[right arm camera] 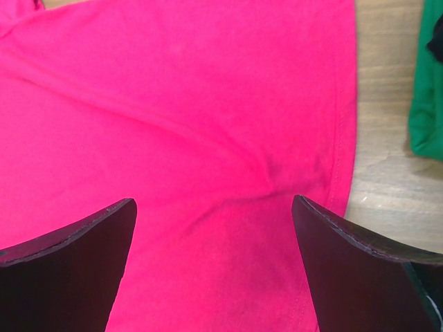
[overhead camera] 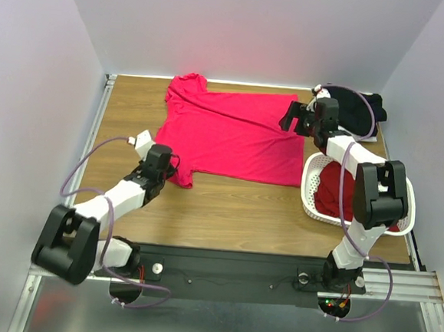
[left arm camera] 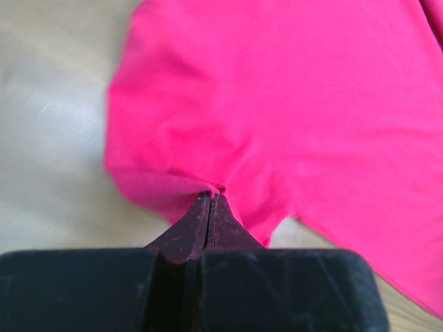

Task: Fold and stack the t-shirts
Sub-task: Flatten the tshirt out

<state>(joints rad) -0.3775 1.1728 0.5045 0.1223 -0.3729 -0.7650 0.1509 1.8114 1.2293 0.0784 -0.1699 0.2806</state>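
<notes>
Folding barely begun; pink shirt (overhead camera: 232, 132) lies flat, left fingers (left arm camera: 199, 223) clenched on its sleeve, right fingers (right arm camera: 76, 245) spread above hem; red shirt (overhead camera: 329, 191) waits in basket (overhead camera: 308, 182).

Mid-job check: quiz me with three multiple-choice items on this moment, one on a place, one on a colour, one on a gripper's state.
1. Where is the darker red cloth shirt?
A. draped over the right arm
B. inside the white perforated plastic basket
C. under the left arm

2. What colour is the spread-out cloth t-shirt on the wooden table?
A. green
B. black
C. bright pink-red

3. The left gripper is:
A. shut on the spread-out cloth t-shirt
B. open above it
C. gripping the basket

Answers: 1 B, dark red cloth fills the basket; 2 C, it shows pink-red in every view; 3 A, its fingers meet with cloth pinched at their tips.
</notes>
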